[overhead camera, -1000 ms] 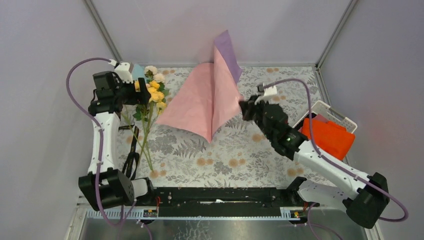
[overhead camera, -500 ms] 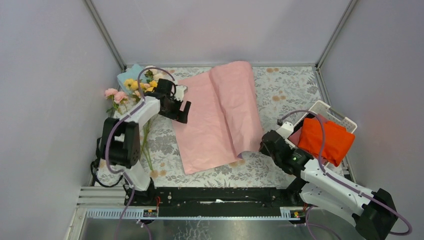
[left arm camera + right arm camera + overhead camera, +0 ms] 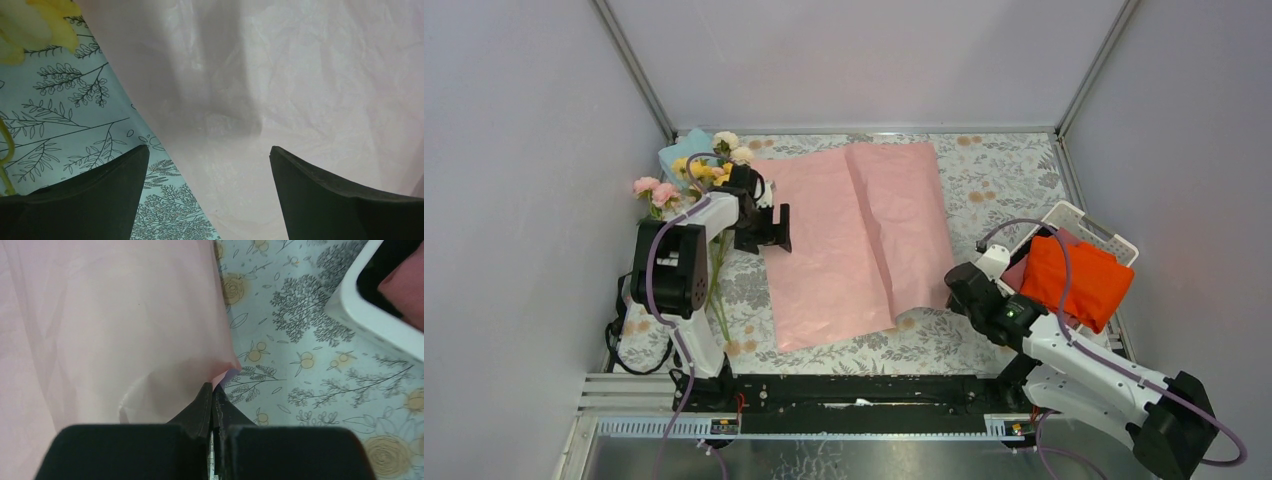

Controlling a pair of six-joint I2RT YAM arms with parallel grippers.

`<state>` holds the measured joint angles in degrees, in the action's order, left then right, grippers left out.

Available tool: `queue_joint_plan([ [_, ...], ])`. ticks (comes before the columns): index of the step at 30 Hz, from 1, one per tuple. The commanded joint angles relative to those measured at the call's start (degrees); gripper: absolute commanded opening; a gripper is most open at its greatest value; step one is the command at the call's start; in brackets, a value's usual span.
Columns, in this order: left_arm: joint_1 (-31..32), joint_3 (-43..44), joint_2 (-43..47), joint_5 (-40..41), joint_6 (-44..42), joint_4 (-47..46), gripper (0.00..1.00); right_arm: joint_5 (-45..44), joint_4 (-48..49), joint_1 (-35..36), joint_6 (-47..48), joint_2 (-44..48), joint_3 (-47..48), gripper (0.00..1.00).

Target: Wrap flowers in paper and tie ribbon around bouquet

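Overhead view of a flower-printed tabletop (image 3: 994, 180) with two robot arms. What could go wrong, as a judgement: the right hand (image 3: 956, 292) has its fingers pressed together on the near corner of the paper (image 3: 854, 240) — a thin, pink-looking sheet spread flat. A sideways pull from that single pinch could tear the corner or drag the whole sheet askew, deepening the raised crease down its middle. The left hand (image 3: 771, 228) hangs with fingers wide apart, holding nothing, over the sheet's opposite edge; closing carelessly, it could bunch that edge. The flowers (image 3: 714, 168) are not on the paper, and their thin stems run alongside the left arm, where a sweep could snag them.

Relative to the hands: the paper begins at the right hand's fingertips and spreads away to its left. Under the left hand the sheet's edge crosses between the fingers — paper to the right, bare tabletop to the left. The flowers lie just left of and beyond the left hand. A white basket (image 3: 1086, 214) holding an orange cloth (image 3: 1074, 280) sits just right of the right hand
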<state>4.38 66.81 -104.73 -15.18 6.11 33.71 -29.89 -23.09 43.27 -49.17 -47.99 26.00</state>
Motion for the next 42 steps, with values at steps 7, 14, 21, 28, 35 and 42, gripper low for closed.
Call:
queue_joint_plan([
  [7, -0.3, 3.3, -7.5, 4.1, 2.2, -4.6, 0.98, -18.1, -18.9, -0.1, 5.5, 5.1, 15.3, 0.71],
  [14, 0.0, 6.6, -8.4, 9.2, -1.7, -5.1, 0.95, -11.0, 3.3, -0.2, 41.3, 1.8, 23.0, 0.87],
  [21, 8.9, 2.5, 9.8, 10.3, -17.5, 3.5, 0.87, 30.2, 3.2, -19.3, 45.2, -30.0, 43.6, 0.90],
  [28, 37.8, -15.3, 32.0, 6.7, -31.9, 12.4, 0.99, 34.5, 0.0, -32.6, 44.9, -55.3, 60.7, 0.97],
  [35, 51.5, -20.7, 32.5, 6.6, -35.5, 10.0, 0.99, 51.3, -9.9, -42.9, 45.9, -68.4, 69.3, 1.00],
  [42, 57.8, -23.8, 27.6, 11.1, -38.3, 4.6, 0.99, 68.4, -8.3, -47.3, 43.5, -73.9, 66.5, 0.93],
])
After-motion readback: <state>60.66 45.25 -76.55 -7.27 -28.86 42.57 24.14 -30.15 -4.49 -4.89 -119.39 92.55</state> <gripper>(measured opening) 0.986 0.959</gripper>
